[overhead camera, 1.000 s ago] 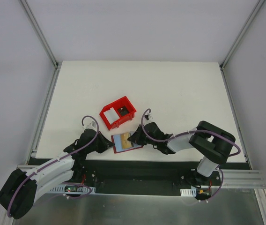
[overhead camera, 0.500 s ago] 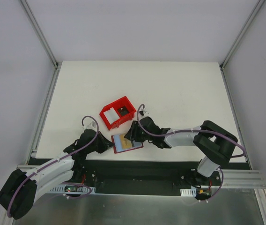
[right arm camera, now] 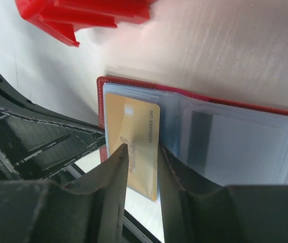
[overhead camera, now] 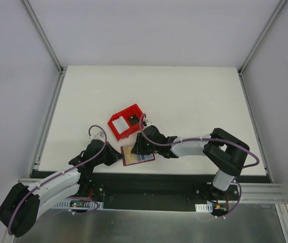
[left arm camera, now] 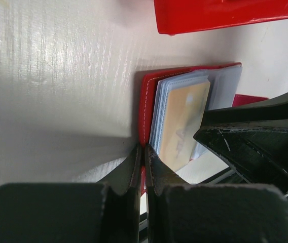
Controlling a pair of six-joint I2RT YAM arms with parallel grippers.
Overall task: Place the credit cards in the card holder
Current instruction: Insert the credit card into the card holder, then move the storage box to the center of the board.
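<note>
Left gripper (left arm camera: 144,149) clamps the red edge of the open card holder (left arm camera: 145,101), which lies at 6 o'clock from the red bin (overhead camera: 118,134). The yellowish credit card (right arm camera: 134,126) looks light, stiff and slick, and is best pinched at its free long edge. Its long axis runs 12-to-6 in the right-wrist view. Right gripper (right arm camera: 141,152) bears on it, jaws slightly parted.
</note>
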